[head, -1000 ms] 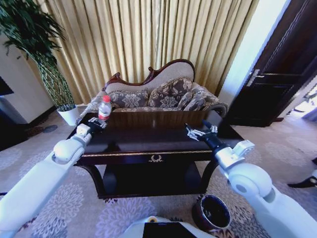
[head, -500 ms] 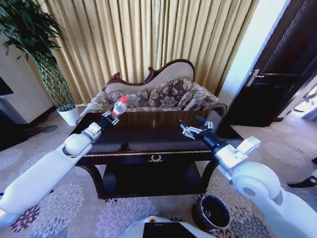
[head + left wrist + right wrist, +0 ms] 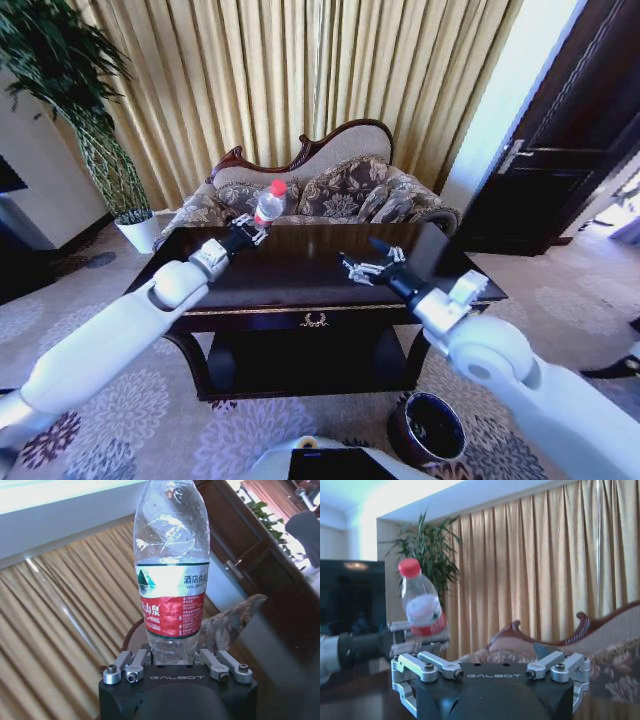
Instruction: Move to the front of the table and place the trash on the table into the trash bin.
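Gripping the water bottle [image 3: 268,203] by its lower body, my left end effector [image 3: 243,233] holds it clear above the far left part of the desk [image 3: 300,290], red cap tilted up and away. My right end effector [image 3: 362,268] hovers over the desk's middle, fingers spread and holding nothing. By my judgement the trash bin [image 3: 428,429] (on the carpet by the desk's right front leg) lies nearer my right arm, so the bottle must cross the desk toward me.

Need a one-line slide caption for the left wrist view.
Left gripper shut on the water bottle, held clear of the table, gold curtains behind.
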### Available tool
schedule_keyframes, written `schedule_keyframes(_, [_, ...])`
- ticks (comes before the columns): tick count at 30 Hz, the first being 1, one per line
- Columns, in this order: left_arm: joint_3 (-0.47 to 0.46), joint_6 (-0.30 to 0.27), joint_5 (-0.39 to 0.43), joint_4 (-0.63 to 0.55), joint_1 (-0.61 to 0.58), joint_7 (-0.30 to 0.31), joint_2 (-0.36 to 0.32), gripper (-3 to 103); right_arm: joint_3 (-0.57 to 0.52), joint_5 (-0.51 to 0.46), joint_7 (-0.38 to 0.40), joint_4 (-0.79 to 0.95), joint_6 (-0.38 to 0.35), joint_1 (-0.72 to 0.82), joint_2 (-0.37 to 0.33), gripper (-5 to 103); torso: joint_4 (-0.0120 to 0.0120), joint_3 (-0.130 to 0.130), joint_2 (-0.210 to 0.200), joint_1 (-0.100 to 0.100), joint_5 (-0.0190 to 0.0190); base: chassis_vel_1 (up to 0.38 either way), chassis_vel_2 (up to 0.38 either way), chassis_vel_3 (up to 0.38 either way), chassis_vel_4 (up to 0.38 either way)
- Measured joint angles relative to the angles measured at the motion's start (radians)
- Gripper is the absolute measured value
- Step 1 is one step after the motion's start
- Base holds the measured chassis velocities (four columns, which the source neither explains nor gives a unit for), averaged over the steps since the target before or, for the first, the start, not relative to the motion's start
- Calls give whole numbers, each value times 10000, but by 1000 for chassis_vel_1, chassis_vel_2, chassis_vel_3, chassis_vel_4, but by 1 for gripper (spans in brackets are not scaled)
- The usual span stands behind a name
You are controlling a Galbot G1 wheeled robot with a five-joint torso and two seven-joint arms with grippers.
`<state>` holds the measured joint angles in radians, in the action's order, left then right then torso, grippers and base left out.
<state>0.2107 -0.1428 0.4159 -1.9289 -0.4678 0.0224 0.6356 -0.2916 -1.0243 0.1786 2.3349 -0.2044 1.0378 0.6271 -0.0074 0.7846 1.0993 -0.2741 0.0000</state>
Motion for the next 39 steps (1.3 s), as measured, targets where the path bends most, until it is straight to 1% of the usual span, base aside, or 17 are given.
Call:
schedule_keyframes(1, [190,-19,80,-11,129,39,28,32,160,-51,-8,-117,12,-271,34,100,1,0,0,0,-1,0,0,0,0])
schedule_keyframes(2, [190,-19,80,-11,129,39,28,32,160,-51,-8,-117,12,-271,34,100,1,0,0,0,-1,0,0,0,0])
schedule_keyframes(7, [1224,-134,502,215,1086,126,325,32,948,-208,-34,-702,43,-1377,335,100,2,0,0,0,-2,0,0,0,0])
schedule_keyframes(8, [1224,-134,502,215,1086,126,325,32,948,-208,-34,-702,43,-1377,335,100,2,0,0,0,-2,0,0,0,0])
schedule_keyframes(10, [1641,-169,644,397,1594,131,545,32,1257,-222,-46,-946,45,-1750,494,100,-2,1,-1,-1,-1,0,0,0,0])
schedule_keyframes(13, [1899,-251,860,462,1842,173,694,32,1464,-223,-48,-1087,45,-1951,610,100,-2,1,-1,0,0,0,0,0,0])
schedule_keyframes(14, [2231,-348,1119,472,2033,326,811,32,1632,-212,-48,-1201,45,-2101,694,100,0,0,-1,-1,0,0,0,0,0])
schedule_keyframes(15, [2231,-348,1119,472,2033,326,811,32,1632,-212,-48,-1201,45,-2101,694,100,0,0,-1,-1,0,0,0,0,0])
schedule_keyframes(17, [2651,-396,1265,487,2282,430,943,32,1823,-197,-48,-1352,46,-2317,801,100,1,0,-1,0,-2,0,0,0,0])
schedule_keyframes(19, [2994,-409,1369,522,2526,477,1052,32,1890,-212,-48,-1423,45,-2488,868,100,0,0,-1,-1,-2,0,0,0,0])
schedule_keyframes(23, [3281,-424,1423,586,2778,494,1159,32,1893,-245,-53,-1393,46,-2577,929,100,0,0,-1,-1,0,0,0,0,0])
schedule_keyframes(26, [3573,-459,1475,753,3009,589,1407,32,1873,-253,-63,-1170,46,-2526,949,100,1,-1,0,0,-2,0,0,0,0])
schedule_keyframes(28, [4068,-545,1566,907,3330,700,1863,32,1759,-232,-70,-860,45,-2321,918,100,-1,-1,-1,0,-1,0,0,0,0])
schedule_keyframes(32, [4287,-607,1678,882,3474,769,2028,32,1735,-214,-70,-892,46,-2316,894,100,0,-1,-1,0,-1,0,0,0,0])
schedule_keyframes(39, [4558,-624,1678,760,3576,784,2106,32,1586,-175,-73,-1168,45,-2346,946,100,0,-1,-1,0,-1,0,0,0,0])
